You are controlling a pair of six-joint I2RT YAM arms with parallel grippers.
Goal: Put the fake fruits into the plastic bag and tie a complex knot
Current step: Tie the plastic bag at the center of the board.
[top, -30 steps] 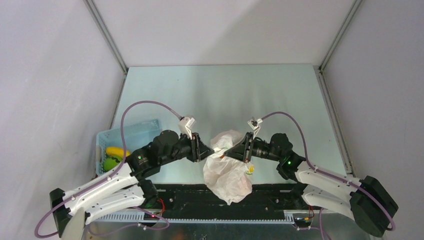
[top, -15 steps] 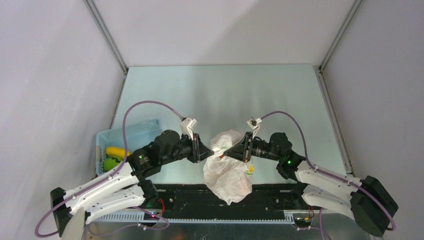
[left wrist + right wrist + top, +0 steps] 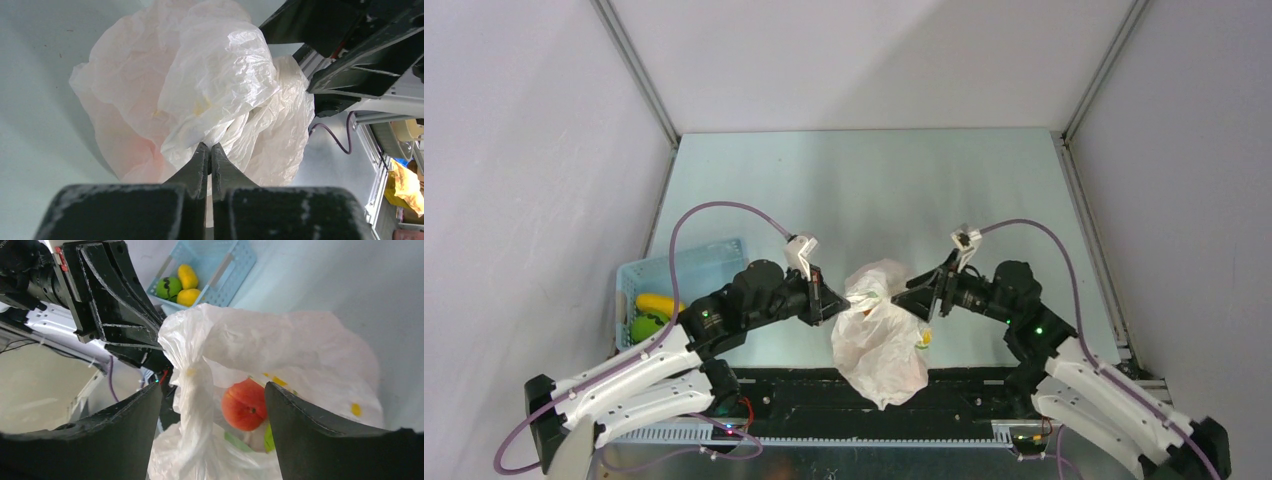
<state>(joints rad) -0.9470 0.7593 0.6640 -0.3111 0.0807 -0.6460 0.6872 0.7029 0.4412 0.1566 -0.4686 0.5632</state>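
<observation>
The plastic bag lies crumpled near the table's front edge, between both arms. My left gripper is shut on a fold of its upper film, and the left wrist view shows the jaws pinching the white plastic. My right gripper stands open just right of the bag and holds nothing. In the right wrist view a twisted strand of the bag hangs loose between its spread fingers. A peach-red fruit shows through the bag. I cannot make out a tied knot.
A light blue basket sits at the left with a yellow fruit and a green one in it. A black rail runs along the near edge under the bag. Grey walls enclose the table.
My right gripper has opened, let go of the bag and drawn back to the right. My left gripper has closed on the bag's upper fold.
</observation>
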